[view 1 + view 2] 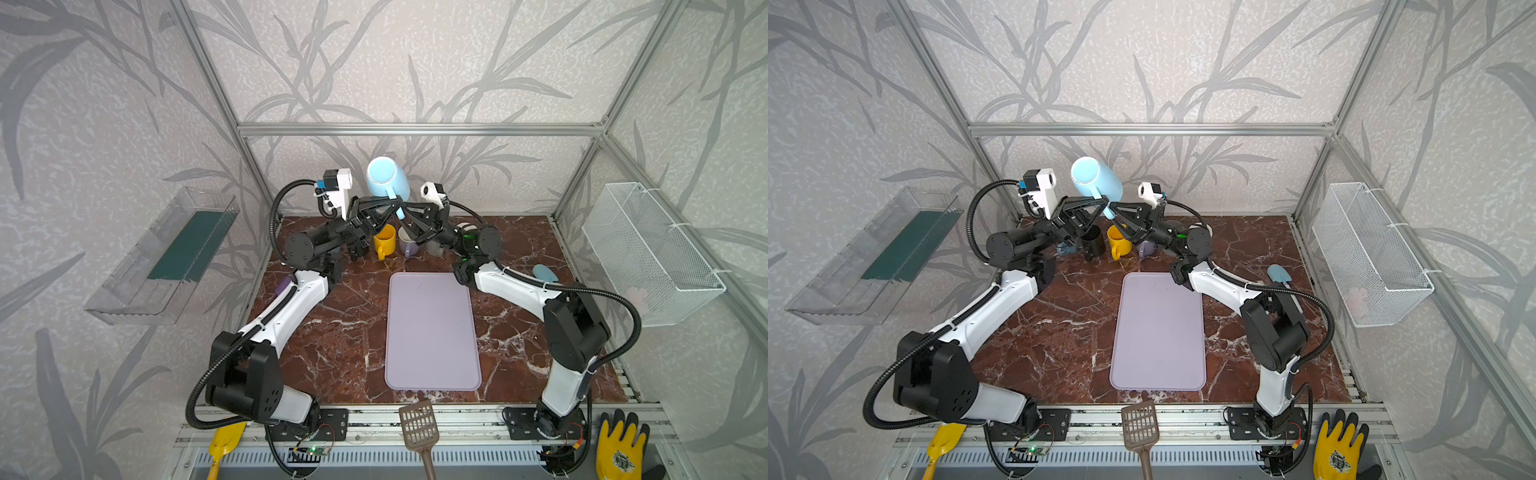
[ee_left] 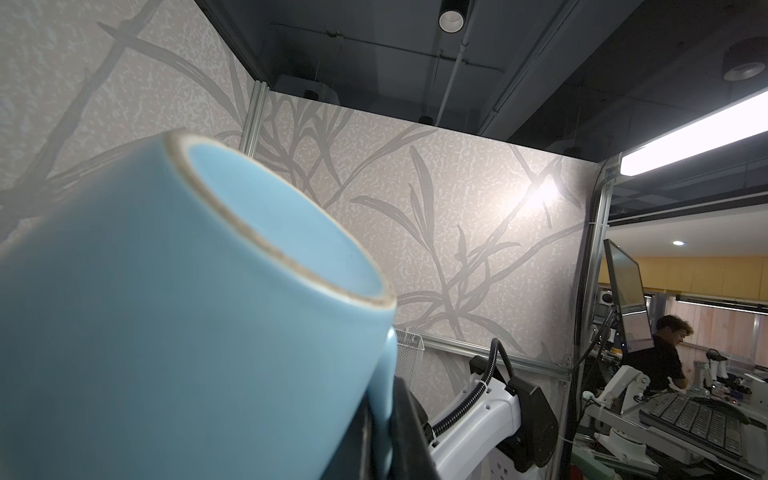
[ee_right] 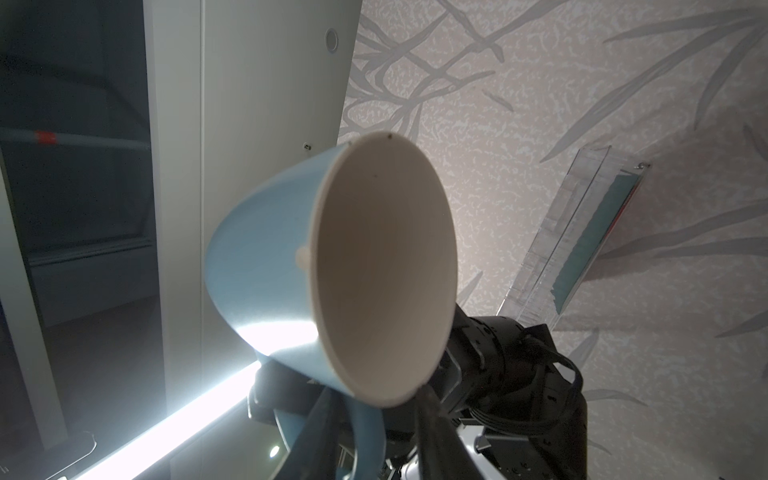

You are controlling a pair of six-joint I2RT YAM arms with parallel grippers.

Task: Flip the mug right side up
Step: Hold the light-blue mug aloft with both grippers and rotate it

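Your left gripper (image 1: 392,202) was clamped on the handle (image 1: 400,212) of the mug (image 1: 388,178), held high over the yellow mug (image 1: 384,241), base tilted up. Your right gripper (image 1: 407,206) straddled the handle too; I could not tell whether it gripped. If the left let go early, the mug could swing and drop. Only the right wrist view showed its pale mouth (image 3: 382,266); the other views showed its foot ring (image 2: 291,262).

Overhead pair; wrist views under mug (image 2: 166,311)
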